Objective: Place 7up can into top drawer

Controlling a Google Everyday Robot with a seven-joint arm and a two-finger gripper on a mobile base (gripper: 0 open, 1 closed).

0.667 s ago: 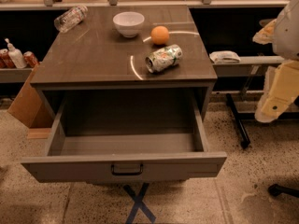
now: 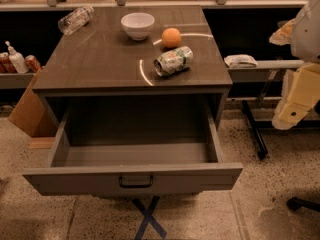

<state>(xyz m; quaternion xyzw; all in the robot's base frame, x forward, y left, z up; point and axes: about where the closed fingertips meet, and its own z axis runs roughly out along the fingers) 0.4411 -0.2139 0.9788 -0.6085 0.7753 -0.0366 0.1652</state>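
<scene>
7up can (image 2: 173,60) lies sideways, long axis left-right, well left of the gripper (image 2: 292,104).
Gripper hangs at the right edge, open; top drawer (image 2: 200,176) open, near.

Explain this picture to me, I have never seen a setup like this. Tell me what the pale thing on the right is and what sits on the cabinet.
This is a single camera view, looking down at a cabinet from its front. The pale shape at the right edge is the robot's arm. Its gripper hangs beside the cabinet, well away from everything on it. On the cabinet top are a 7up can lying on its side, an orange, a white bowl and a clear bottle on its side. Below, the top drawer is pulled open. The can is not held.
</scene>
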